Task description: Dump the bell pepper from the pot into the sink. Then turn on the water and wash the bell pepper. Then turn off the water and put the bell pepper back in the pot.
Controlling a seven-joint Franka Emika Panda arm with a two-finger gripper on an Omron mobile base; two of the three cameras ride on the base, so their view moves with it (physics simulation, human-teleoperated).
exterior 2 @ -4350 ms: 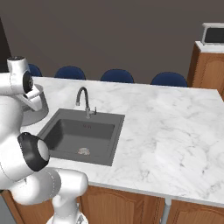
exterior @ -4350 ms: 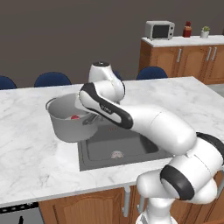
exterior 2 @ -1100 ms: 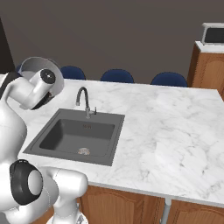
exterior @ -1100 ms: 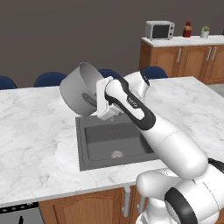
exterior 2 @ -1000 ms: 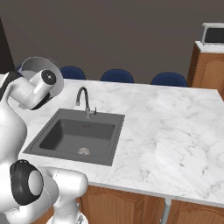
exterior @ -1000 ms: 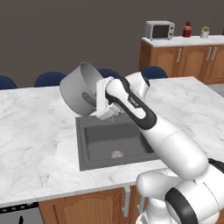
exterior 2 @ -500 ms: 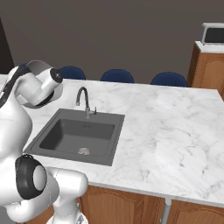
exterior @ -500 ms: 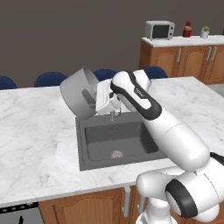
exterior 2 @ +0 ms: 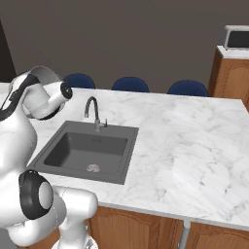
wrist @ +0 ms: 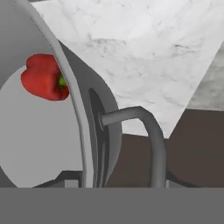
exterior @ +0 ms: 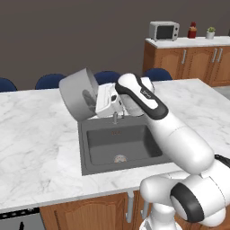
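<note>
The gripper (exterior: 96, 102) clamps the tilted pot (exterior: 80, 92); the bell pepper (wrist: 43, 78) sits inside at ten o'clock.

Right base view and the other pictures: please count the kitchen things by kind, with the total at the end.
Pot: 1
Bell pepper: 1
Sink: 1
Faucet: 1
Blue chairs: 4
Microwave: 1
Total: 9

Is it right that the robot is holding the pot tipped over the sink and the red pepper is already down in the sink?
Not quite. The pot is held tipped over the sink, but the pepper is inside the pot, not in the sink. The hand view shows it.
</note>
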